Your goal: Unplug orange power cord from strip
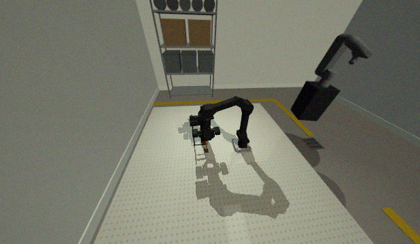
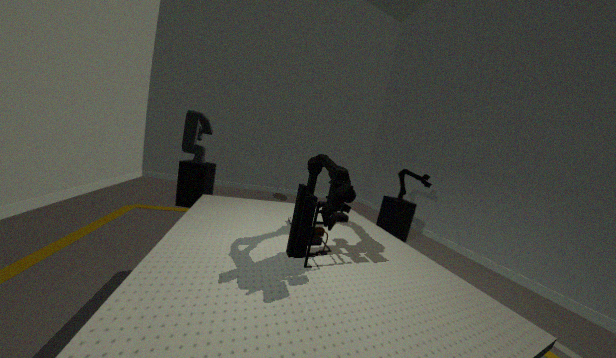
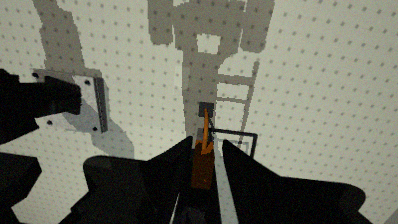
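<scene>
The black power strip (image 2: 301, 222) stands upright on the table. The orange plug (image 2: 319, 231) (image 3: 202, 167) is at the strip's side, low down, and looks seated against it. Its orange cord (image 1: 206, 146) (image 2: 326, 241) (image 3: 206, 127) bends down to a small dark block (image 3: 206, 109) on the table. My gripper (image 3: 207, 141) (image 2: 333, 224) points down just above the plug. It is partly open, with nothing between its fingers. In the wrist view the plug shows in the gap, beyond the fingertips. In the top view my arm hides most of the strip and plug.
A thin black frame (image 3: 235, 132) (image 1: 198, 144) stands beside the strip, close to my fingers. My arm's base plate (image 1: 236, 146) (image 3: 92, 110) is to one side. Shelves (image 1: 189, 46) stand by the wall. Other arms on black pedestals (image 1: 314, 102) (image 2: 396, 217) stand off the table.
</scene>
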Tool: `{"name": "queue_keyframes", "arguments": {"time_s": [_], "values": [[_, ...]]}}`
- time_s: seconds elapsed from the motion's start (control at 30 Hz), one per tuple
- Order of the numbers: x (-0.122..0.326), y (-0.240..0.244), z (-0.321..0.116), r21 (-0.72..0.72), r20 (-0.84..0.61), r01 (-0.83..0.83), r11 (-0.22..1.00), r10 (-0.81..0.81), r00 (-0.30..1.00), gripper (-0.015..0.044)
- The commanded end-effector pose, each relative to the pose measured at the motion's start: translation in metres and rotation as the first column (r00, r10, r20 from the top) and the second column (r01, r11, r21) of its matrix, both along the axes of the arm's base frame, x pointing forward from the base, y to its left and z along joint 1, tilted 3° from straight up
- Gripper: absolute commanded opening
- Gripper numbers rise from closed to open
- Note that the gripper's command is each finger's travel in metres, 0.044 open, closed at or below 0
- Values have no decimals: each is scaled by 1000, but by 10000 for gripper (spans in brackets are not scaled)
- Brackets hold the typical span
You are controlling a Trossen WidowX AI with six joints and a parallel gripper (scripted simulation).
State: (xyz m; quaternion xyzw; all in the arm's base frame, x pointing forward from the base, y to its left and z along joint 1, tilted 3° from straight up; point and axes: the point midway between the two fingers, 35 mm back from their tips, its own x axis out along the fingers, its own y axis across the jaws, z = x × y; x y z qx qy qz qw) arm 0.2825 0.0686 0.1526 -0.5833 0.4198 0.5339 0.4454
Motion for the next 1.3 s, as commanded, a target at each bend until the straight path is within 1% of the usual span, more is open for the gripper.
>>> {"name": "queue_keyframes", "arguments": {"time_s": [0.0,0.53,0.9,1.13,1.23,1.27], "values": [[2,-6,1,-4,1,-2,1000,2,1000,160],[6,-30,2,-6,2,-2,1000,2,1000,160],[7,-31,-10,-6,2,-2,1000,2,1000,160],[7,-31,-10,-6,2,-2,1000,2,1000,160],[8,-31,-8,-7,8,2,1000,-2,1000,81],[8,-31,-8,-7,8,2,1000,-2,1000,75]]}}
